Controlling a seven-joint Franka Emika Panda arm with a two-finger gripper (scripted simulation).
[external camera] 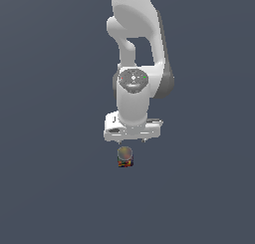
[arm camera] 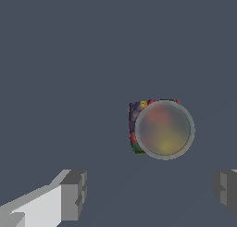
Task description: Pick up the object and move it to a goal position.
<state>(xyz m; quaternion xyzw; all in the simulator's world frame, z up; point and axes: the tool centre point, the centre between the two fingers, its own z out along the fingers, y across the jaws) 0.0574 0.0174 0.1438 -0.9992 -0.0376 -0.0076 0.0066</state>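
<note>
Flat slate-blue floor (external camera: 45, 188) fills pretty much the whole exterior view, no markings on it anywhere, so you've got just two things to look at. Your white arm (external camera: 133, 63) comes down from 12 o'clock, with the round joint cap facing the camera about mid-frame and the wide hand block below it.

The object (external camera: 125, 157) is sitting on the floor just past the hand block, toward 6 o'clock from it in the exterior view, a little toward the exterior view's left of the block's middle. It's upright: you see the grey-brown round top, and under it a strip of the side wall patched in red, yellow and dark colours.

From the wrist view the can (arm camera: 162, 128) shows mostly as that round lid (it looks a bit see-through, with reddish and yellowish tints), and a sliver of the colourful side peeks out at its 9 o'clock edge.

Your gripper (arm camera: 150, 191) is spread wide and holding nothing. One grey fingertip (arm camera: 74, 193) and the other one at the frame edge are well apart from each other, and the can is clearly narrower than that gap. It isn't between them though; it sits off toward 12 o'clock from the line joining the tips, nearer the far fingertip, touching neither.
</note>
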